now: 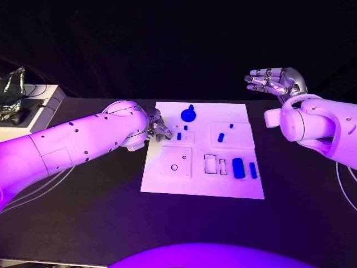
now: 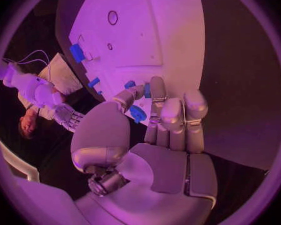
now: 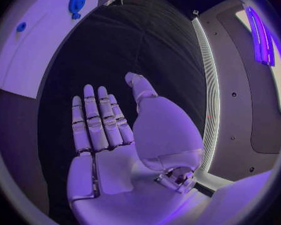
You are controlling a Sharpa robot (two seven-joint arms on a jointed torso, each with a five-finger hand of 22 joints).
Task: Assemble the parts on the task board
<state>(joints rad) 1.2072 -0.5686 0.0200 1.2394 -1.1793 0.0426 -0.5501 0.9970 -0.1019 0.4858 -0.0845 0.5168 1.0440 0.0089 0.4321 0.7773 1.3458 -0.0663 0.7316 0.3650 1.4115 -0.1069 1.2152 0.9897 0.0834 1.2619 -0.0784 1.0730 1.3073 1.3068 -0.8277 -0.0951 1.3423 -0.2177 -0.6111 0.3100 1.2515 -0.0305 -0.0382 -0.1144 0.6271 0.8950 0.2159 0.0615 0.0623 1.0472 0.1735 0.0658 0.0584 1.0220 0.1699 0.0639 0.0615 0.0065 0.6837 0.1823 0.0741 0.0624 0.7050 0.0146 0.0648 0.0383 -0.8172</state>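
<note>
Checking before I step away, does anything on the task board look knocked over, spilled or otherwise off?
Nothing stands out. The task board lies flat, the blue parts sit on it, the left hand is at its edge and the right hand is raised, holding nothing.

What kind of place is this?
Probably a robotics lab or demo stand: two robot hands, left hand and right hand, work over a white task board with small blue parts on a black table.

- Head view: looks down from above onto the black table, task board central.
- Left wrist view: close behind the left hand, facing the board.
- Right wrist view: behind the raised right hand, sharing the board's edge.
</note>
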